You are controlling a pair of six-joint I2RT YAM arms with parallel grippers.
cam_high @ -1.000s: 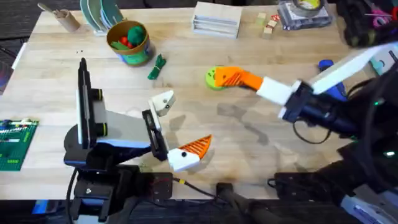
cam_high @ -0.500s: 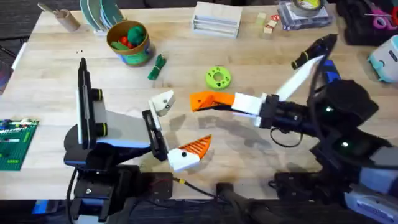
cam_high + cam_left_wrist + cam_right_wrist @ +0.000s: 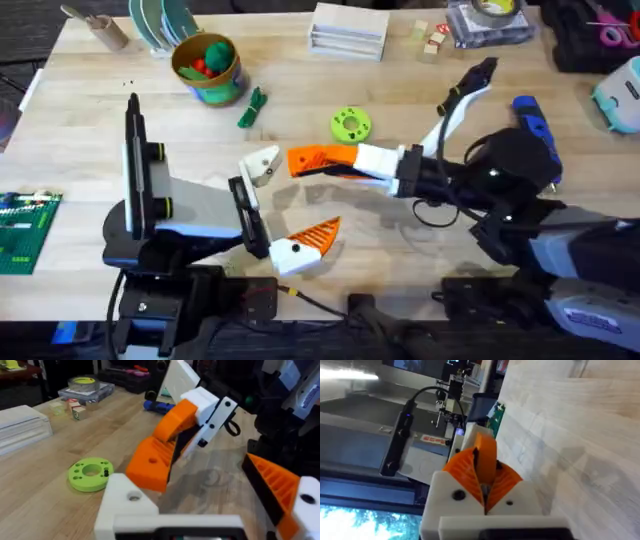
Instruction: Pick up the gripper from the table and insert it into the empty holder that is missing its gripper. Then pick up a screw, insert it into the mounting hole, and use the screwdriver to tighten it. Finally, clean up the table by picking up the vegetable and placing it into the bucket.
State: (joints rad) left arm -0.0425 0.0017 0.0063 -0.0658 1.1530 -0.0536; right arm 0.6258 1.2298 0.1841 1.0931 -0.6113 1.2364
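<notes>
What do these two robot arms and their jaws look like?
Both arms are mostly black with white sections. The left arm has a black base, a pale grey-white link and small yellow marks near a joint. The right arm is bulkier, with thin black cables looping beside it. The right gripper has white blocks tipped with orange ribbed pads; the left gripper has one such orange pad.

Overhead downward over table (image 3: pixel 420 260); wrist views low and close, both sharing the right claw (image 3: pixel 150 467).

Both arms are black with white link covers and thin black cables. The right gripper (image 3: pixel 300 160) has white finger bases with dark screws and orange ribbed pads (the left gripper (image 3: pixel 285 205) shows one orange pad).
</notes>
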